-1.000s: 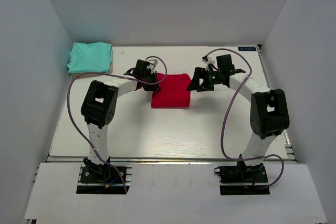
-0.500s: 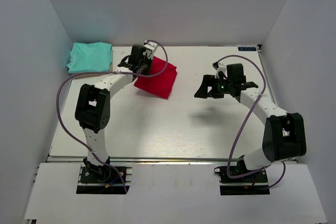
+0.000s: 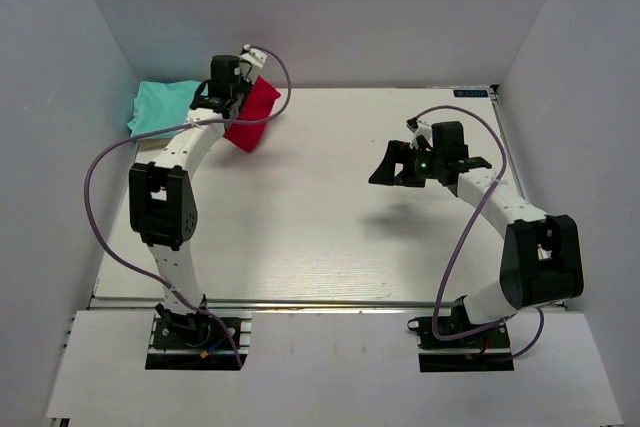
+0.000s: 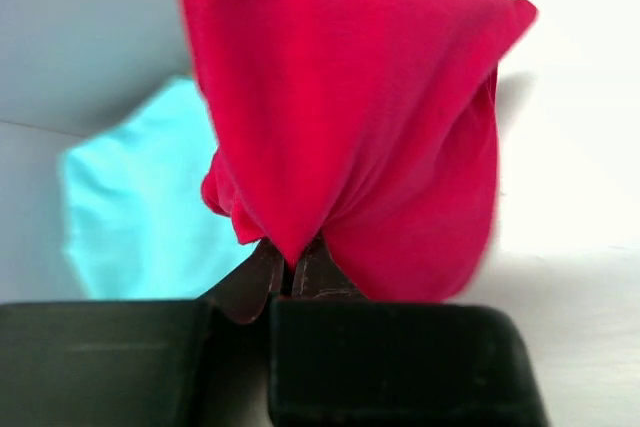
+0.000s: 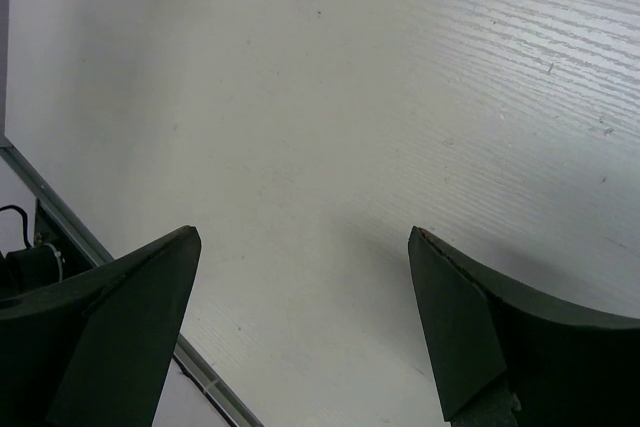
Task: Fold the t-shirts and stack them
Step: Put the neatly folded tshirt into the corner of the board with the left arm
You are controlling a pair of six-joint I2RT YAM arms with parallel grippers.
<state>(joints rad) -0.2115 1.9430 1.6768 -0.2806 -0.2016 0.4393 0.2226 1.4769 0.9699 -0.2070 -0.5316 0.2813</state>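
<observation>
The folded teal t-shirt (image 3: 165, 107) lies at the table's far left corner; it also shows in the left wrist view (image 4: 140, 207). My left gripper (image 3: 238, 99) is shut on the red t-shirt (image 3: 253, 115) and holds it hanging in the air just right of the teal one. In the left wrist view the red t-shirt (image 4: 350, 117) droops from the pinched jaws of the left gripper (image 4: 292, 262). My right gripper (image 3: 384, 169) is open and empty over the right middle of the table; in its wrist view the right gripper (image 5: 305, 247) frames only bare table.
White enclosure walls (image 3: 80, 67) stand close behind and left of the teal t-shirt. The table's metal edge rail (image 5: 60, 217) shows at the left of the right wrist view.
My left gripper has lifted the red t-shirt off the table's middle and carried it left and back, up to the teal t-shirt. My right gripper drew back to the right, then stayed still.
</observation>
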